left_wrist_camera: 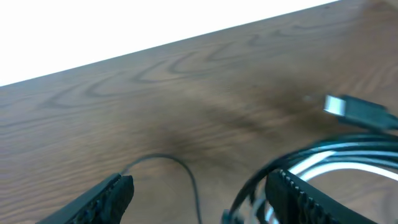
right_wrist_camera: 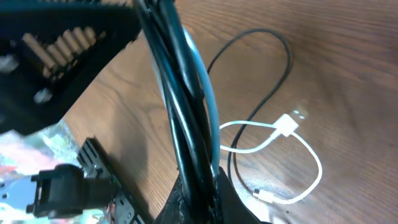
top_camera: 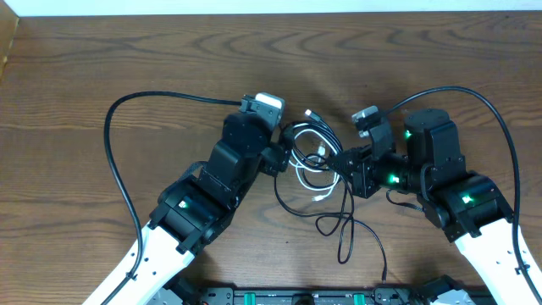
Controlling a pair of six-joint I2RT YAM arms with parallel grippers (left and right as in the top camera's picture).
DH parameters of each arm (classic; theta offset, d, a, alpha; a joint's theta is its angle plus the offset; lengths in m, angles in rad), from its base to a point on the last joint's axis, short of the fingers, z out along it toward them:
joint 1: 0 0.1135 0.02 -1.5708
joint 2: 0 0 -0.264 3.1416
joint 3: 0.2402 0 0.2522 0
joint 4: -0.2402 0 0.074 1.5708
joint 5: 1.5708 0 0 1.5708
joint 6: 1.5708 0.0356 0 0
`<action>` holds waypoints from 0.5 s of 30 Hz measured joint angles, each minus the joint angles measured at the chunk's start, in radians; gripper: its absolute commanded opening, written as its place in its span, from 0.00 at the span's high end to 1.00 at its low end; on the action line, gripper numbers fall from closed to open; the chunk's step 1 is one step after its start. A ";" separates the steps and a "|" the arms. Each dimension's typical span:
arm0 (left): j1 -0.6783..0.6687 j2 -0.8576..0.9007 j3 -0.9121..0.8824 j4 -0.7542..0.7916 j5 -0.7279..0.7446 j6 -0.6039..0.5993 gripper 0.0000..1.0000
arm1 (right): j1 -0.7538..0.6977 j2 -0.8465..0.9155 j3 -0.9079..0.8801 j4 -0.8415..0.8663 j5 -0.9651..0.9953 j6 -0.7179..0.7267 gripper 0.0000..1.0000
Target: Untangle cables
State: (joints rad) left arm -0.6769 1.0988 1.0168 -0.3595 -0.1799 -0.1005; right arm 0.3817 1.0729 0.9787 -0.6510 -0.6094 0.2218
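The cables [top_camera: 310, 151] hang tangled above the wooden table between my two grippers: black loops with a white cord [top_camera: 315, 175] through them, and black ends trailing toward the front [top_camera: 345, 230]. My left gripper [top_camera: 283, 158] is open at the tangle's left edge. In the left wrist view its jaws [left_wrist_camera: 202, 186] are spread, with a thin black loop [left_wrist_camera: 184, 168] between them and the black and white bundle [left_wrist_camera: 336, 154] by the right finger. My right gripper [top_camera: 340, 161] is shut on the bundle. In the right wrist view the black strands [right_wrist_camera: 185, 99] run taut up from its jaws [right_wrist_camera: 200, 182].
A silver-tipped plug [left_wrist_camera: 346, 107] sticks out past the bundle. The white cord's plug [right_wrist_camera: 287, 123] and a black loop [right_wrist_camera: 273, 45] hang above the table. Thick arm cables arc at left [top_camera: 114, 127] and right [top_camera: 500, 119]. An equipment rail [top_camera: 296, 296] runs along the front edge.
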 measured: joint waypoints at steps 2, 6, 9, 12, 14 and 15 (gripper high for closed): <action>0.000 0.000 0.000 0.000 -0.020 0.000 0.27 | 0.000 0.000 0.000 0.000 -0.018 -0.024 0.99; 0.004 -0.001 0.000 0.009 -0.040 0.000 0.26 | 0.000 0.000 0.000 -0.008 -0.058 -0.079 0.99; 0.029 -0.016 0.000 0.024 -0.043 0.000 0.26 | -0.005 0.000 0.000 -0.026 -0.078 -0.109 0.99; 0.077 -0.058 0.000 0.023 -0.043 -0.003 0.26 | -0.018 0.000 0.000 -0.036 -0.124 -0.167 0.99; 0.124 -0.090 0.000 0.008 -0.012 -0.010 0.26 | -0.033 0.000 0.000 -0.041 -0.176 -0.236 0.99; 0.174 -0.112 0.000 -0.004 0.032 -0.016 0.26 | -0.047 0.000 0.000 -0.041 -0.214 -0.286 0.99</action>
State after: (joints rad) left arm -0.5034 0.9871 1.0168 -0.3634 -0.1478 -0.1165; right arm 0.3351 1.0733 0.9787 -0.6922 -0.8238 -0.0643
